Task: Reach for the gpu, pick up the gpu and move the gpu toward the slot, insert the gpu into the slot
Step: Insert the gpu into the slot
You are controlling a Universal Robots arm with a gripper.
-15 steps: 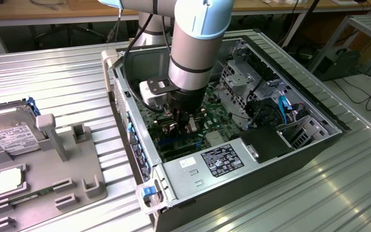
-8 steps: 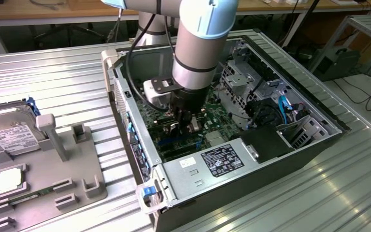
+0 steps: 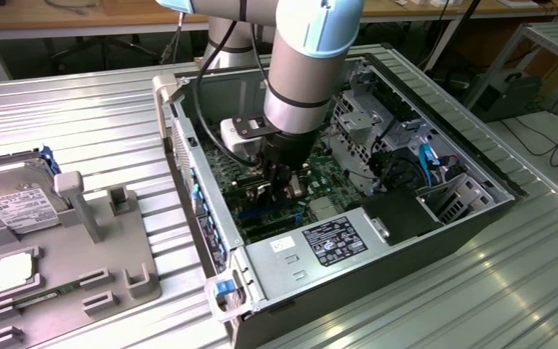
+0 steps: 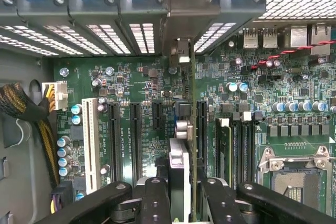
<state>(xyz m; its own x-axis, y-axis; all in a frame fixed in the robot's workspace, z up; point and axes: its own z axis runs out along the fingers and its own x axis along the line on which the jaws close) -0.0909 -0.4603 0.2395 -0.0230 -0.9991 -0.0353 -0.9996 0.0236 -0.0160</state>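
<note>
My gripper [image 4: 186, 198] is inside the open computer case [image 3: 211, 218], low over the green motherboard [image 4: 147, 85]. It is shut on the gpu [image 4: 190, 129], a thin card that I see edge-on between the two black fingers [image 4: 155, 195]. The card's silver bracket [image 4: 181, 51] reaches the case's rear openings. Long black connectors [image 4: 135, 140] run parallel to the card on both sides. The slot directly under the card is hidden by it, and I cannot tell whether the card's lower edge sits in it. In the exterior view the gripper [image 3: 277, 187] stands upright over the board.
A square metal CPU socket [image 4: 296, 177] and memory sticks [image 4: 226, 150] lie beside the card. A braided cable bundle [image 4: 21, 108] hangs at the case wall. The power supply [image 3: 328, 243] fills the case's near end. A hard drive [image 3: 8, 200] rests on a grey fixture [image 3: 95, 254] at the exterior view's left.
</note>
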